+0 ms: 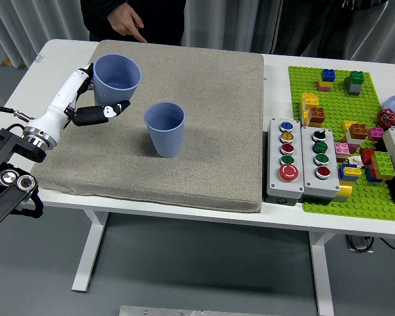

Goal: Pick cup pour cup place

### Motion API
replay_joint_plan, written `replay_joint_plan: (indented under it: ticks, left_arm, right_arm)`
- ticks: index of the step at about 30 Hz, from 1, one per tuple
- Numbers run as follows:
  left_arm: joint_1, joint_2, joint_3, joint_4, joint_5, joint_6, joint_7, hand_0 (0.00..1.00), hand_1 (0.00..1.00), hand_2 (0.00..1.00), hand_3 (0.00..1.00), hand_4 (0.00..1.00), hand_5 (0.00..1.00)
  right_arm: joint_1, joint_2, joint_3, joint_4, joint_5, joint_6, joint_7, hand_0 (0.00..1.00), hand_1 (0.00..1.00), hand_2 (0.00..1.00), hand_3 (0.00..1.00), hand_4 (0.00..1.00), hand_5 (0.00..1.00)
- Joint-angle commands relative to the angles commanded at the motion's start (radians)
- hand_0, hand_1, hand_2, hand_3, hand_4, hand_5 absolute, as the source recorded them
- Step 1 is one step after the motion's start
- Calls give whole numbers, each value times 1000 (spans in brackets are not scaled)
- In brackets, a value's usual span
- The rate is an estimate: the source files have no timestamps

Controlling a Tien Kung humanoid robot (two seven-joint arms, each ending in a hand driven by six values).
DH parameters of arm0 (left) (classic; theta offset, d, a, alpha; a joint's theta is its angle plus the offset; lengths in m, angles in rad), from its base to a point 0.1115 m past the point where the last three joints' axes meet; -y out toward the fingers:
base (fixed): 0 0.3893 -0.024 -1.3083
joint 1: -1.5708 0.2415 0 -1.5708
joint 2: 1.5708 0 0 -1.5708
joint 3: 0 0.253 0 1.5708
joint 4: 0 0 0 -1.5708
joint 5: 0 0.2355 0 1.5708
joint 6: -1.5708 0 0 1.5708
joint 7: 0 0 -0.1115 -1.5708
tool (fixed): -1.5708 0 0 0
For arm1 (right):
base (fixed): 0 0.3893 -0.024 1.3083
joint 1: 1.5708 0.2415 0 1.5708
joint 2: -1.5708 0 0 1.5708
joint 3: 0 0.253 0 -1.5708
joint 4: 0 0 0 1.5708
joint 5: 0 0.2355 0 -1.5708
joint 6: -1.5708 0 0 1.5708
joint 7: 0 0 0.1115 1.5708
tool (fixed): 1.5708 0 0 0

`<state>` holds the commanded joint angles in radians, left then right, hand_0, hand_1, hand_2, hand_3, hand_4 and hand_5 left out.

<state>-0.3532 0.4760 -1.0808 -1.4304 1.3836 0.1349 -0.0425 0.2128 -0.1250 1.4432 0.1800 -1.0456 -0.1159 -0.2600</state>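
My left hand (pixel 99 99) is shut on a blue cup (pixel 117 78) and holds it upright in the air above the beige mat (pixel 204 99). A second blue cup (pixel 164 129) stands upright on the mat, to the right of the held one and nearer to me. The held cup's inside looks empty from here. My right hand is out of view.
Two grey button boxes (pixel 301 159) sit right of the mat. A green brick plate (pixel 355 141) with several loose bricks fills the right side. A person stands at the far edge, one hand (pixel 127 25) pointing down at the mat's back left.
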Motion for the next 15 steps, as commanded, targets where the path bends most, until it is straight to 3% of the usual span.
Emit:
replay_joint_plan:
  ticks: [11, 15]
  left_arm:
    - [-55, 27, 47, 11, 77, 0, 23, 559, 553, 617, 588, 665, 45]
    - [-75, 41, 59, 4, 144, -4, 39, 559, 553, 617, 588, 665, 45]
  right_arm:
    - [7, -2, -4, 0, 7, -2, 1, 717, 671, 657, 612, 2, 215]
    - [7, -3, -7, 0, 14, -3, 2, 717, 671, 657, 612, 2, 215]
